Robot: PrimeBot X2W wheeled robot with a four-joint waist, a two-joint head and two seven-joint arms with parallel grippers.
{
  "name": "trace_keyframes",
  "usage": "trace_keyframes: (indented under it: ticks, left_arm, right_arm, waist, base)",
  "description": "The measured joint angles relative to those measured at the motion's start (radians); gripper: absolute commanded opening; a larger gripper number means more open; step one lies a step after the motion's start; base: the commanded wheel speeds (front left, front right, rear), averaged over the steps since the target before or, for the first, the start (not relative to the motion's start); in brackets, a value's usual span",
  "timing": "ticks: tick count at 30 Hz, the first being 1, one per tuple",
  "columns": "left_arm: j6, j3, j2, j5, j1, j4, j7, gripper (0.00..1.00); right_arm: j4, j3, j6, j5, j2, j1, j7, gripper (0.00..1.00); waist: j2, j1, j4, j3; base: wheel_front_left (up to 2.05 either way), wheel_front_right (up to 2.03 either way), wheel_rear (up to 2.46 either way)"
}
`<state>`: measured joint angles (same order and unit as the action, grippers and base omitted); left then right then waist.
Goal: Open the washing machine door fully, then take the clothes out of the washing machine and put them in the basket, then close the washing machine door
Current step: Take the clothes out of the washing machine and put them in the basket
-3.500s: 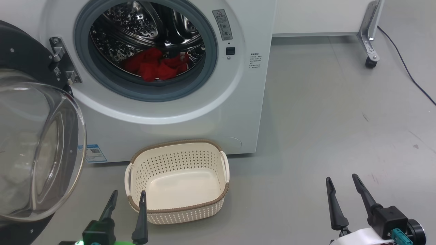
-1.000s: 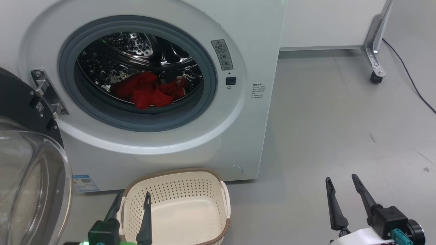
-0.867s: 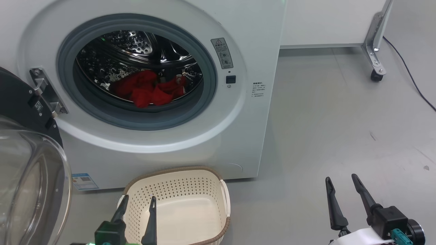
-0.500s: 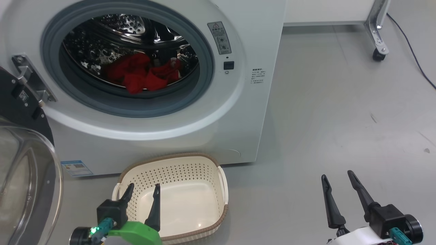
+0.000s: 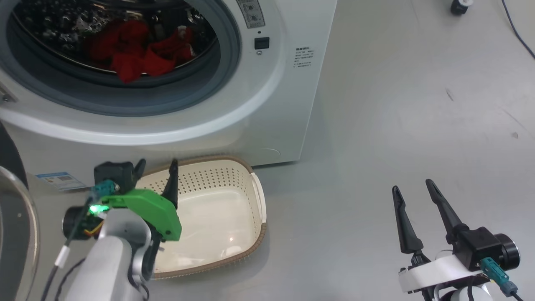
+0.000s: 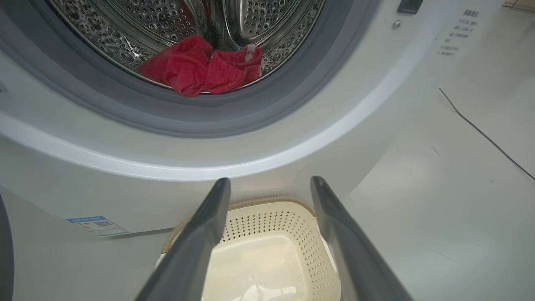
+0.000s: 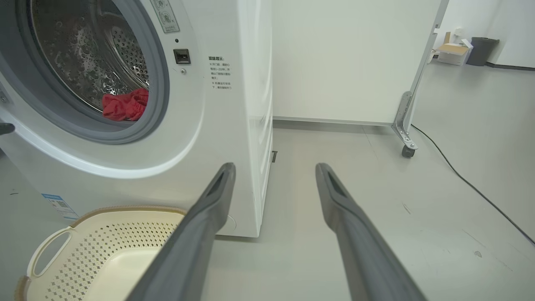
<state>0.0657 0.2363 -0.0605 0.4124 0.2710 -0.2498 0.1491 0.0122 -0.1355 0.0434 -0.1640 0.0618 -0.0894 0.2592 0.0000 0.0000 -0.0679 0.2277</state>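
Head view: the washing machine door is standing open, so clothes removal appears to be the step in hand. The left gripper is hovering over the basket, jaws wide and empty.

Left wrist view: the fingers are pointing below the clothes lying in the drum. The next move calls for reaching up through the opening.

Right wrist view: the right gripper is hovering wide open, holding nothing.

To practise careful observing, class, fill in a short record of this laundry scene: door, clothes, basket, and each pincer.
washing machine door: swung open, at the left edge
clothes: red heap inside the washing machine drum
basket: empty, on the floor before the machine
left pincer: open, empty, above the basket's left side
right pincer: open, empty, over bare floor
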Motion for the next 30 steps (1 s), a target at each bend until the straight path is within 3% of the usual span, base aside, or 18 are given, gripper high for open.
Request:
trace_keyframes:
  ticks: [17,26,30]
  left_arm:
    - [-0.053,-0.037,-0.156,-0.002,0.389,-0.068,0.264,1.00]
    - [-0.068,-0.092,-0.245,-0.005,0.588,-0.101,0.354,1.00]
    - [-0.073,-0.099,-0.259,-0.003,0.658,-0.120,0.388,1.00]
  right_arm:
    - [-0.024,-0.012,0.010,-0.031,-0.009,0.110,0.000,1.00]
    - [-0.026,-0.028,0.016,-0.072,-0.019,0.185,0.000,1.00]
    - [-0.026,-0.029,0.016,-0.083,-0.020,0.204,0.000,1.00]
  waist:
    - [0.0000,0.0000,-0.104,0.187]
    - [0.0000,0.0001,-0.185,0.295]
    - [0.0000,0.0001,-0.218,0.334]
  base:
    - [0.00,0.00,0.00]
    - [0.00,0.00,0.00]
    - [0.00,0.00,0.00]
